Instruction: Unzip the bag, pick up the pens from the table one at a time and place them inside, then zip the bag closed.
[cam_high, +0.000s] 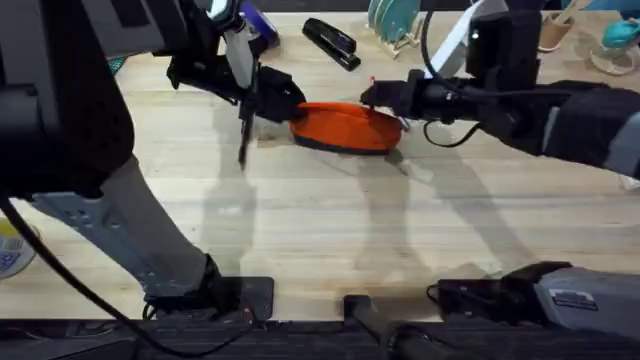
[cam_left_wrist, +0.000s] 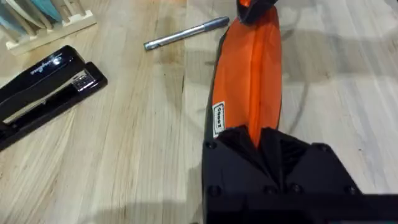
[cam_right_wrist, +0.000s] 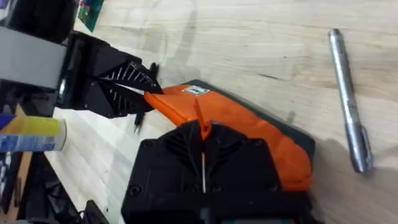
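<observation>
Two grippers pinching soft orange bag (cam_high: 345, 126)

Office-like desk: stapler (cam_left_wrist: 43, 87), wooden tabletop (cam_high: 300, 220)

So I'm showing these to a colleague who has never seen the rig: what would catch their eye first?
Most likely the bright orange bag lying mid-table, with the left gripper clamped on one end and the right gripper pinching the top partway along. Next, the silvery pen on the table just beside the bag, and the black stapler farther back.
</observation>
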